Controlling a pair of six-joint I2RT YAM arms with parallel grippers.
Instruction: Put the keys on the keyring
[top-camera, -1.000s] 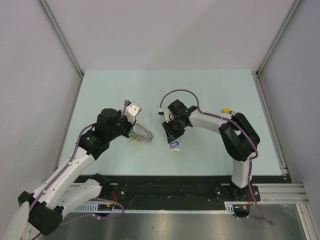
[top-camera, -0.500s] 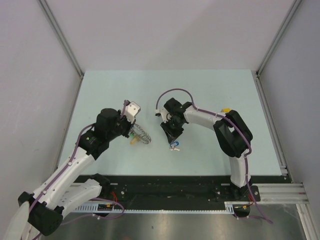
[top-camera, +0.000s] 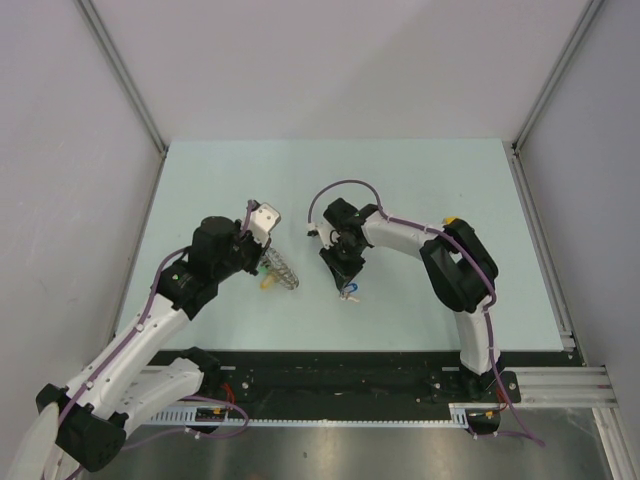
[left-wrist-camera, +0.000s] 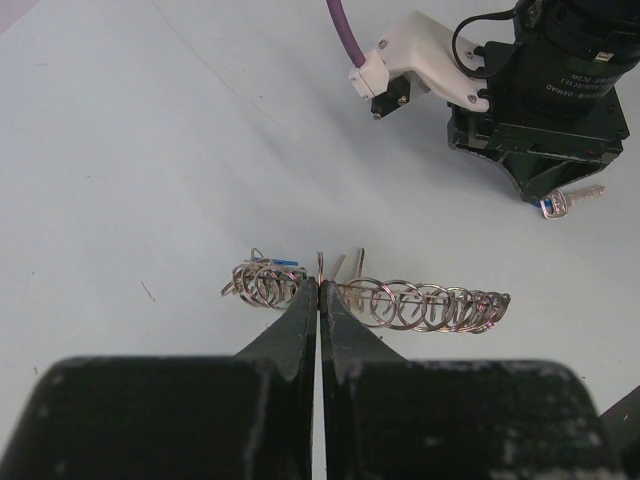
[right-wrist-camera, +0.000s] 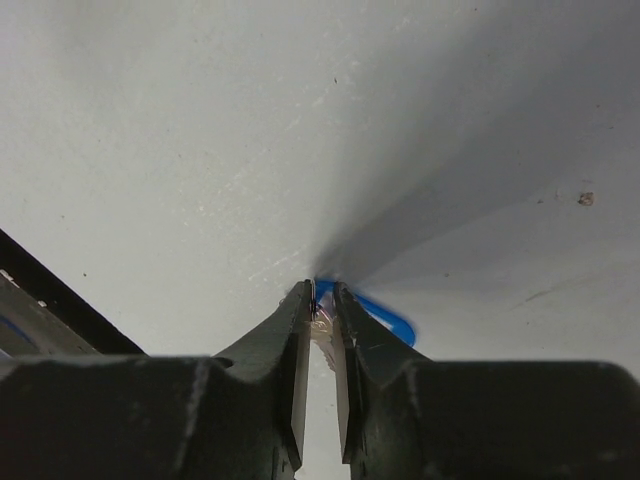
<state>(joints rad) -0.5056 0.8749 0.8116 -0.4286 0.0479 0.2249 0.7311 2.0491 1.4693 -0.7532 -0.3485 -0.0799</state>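
Note:
My left gripper (left-wrist-camera: 320, 285) is shut on the keyring (left-wrist-camera: 420, 305), a band of silver wire loops held a little above the table. In the top view the keyring (top-camera: 283, 268) hangs edge-on, with yellow and green key tags (top-camera: 265, 281) under it. A blue tag (left-wrist-camera: 282, 264) shows at the ring's left end. My right gripper (right-wrist-camera: 323, 295) points down at the table, its jaws narrowed on the metal part of the blue key (right-wrist-camera: 385, 318). That blue key (top-camera: 349, 293) lies on the table below the right gripper (top-camera: 346, 280).
A yellow-tagged key (top-camera: 452, 221) lies on the table behind the right arm's elbow. The right gripper's body (left-wrist-camera: 545, 90) stands close to the right of the keyring. Metal rails (top-camera: 540, 235) edge the pale green table (top-camera: 330, 180).
The right gripper has shifted slightly left and down onto the blue key and its jaws have narrowed. The keyring has swung more edge-on in the still left gripper.

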